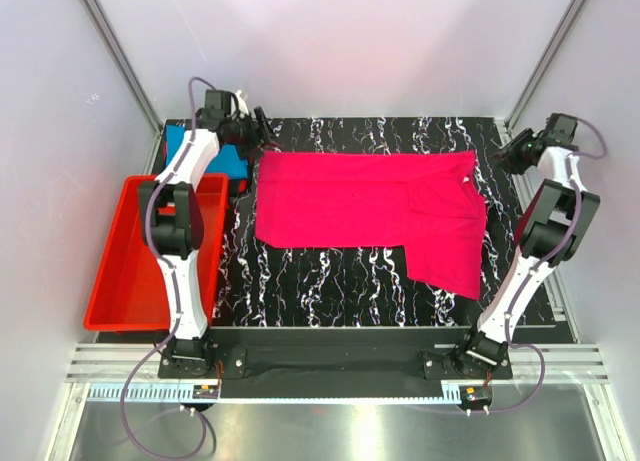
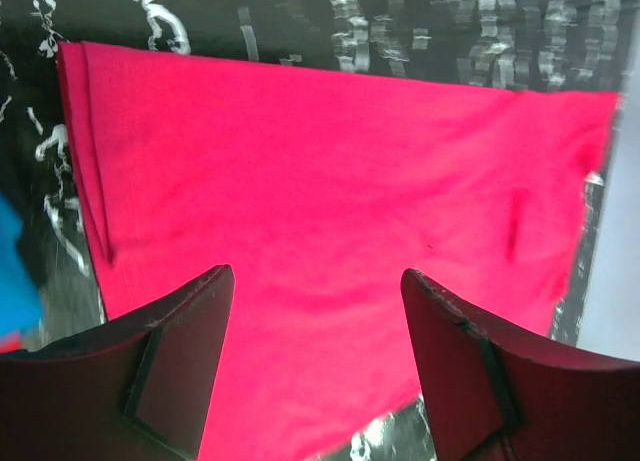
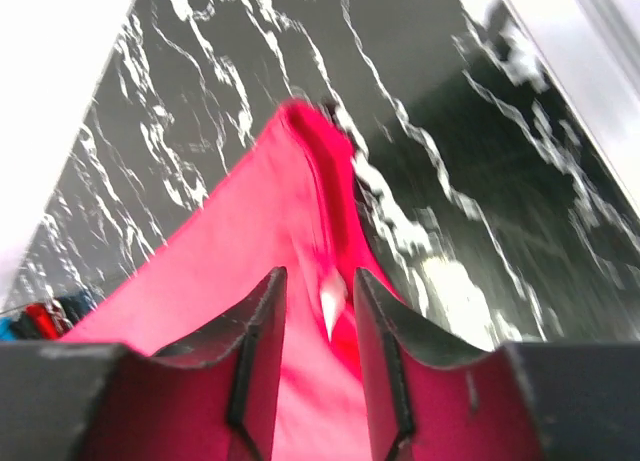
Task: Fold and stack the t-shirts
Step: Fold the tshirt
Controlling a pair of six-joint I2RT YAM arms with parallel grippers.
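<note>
- Seen from my remote desk: the magenta t-shirt point(image 1: 370, 201) lies flat across the far half of the marbled table point(image 1: 330, 271); its outline is stepped, with the right part reaching nearer the arm bases, so I judge the folding only partly made.
- The left gripper point(image 2: 318, 273) hovers over the shirt's far left end, fingers spread wide with nothing between them; the right gripper point(image 3: 320, 276) hangs just off the far right corner, jaws parted a little and pinching nothing I can make out; I read the two as posted at opposite ends so that both corners can be taken together.
- The turquoise t-shirt point(image 1: 228, 161) waits at the far left behind the red tray point(image 1: 105, 266), partly hidden under the left arm (its shape is hard to tell).
- Only the overhead view shows both shirts and the tray at once; only the left wrist view shows the doubled edge along the shirt's left side; the right wrist view, blurred, shows a white label point(image 3: 330, 306) at the collar.
</note>
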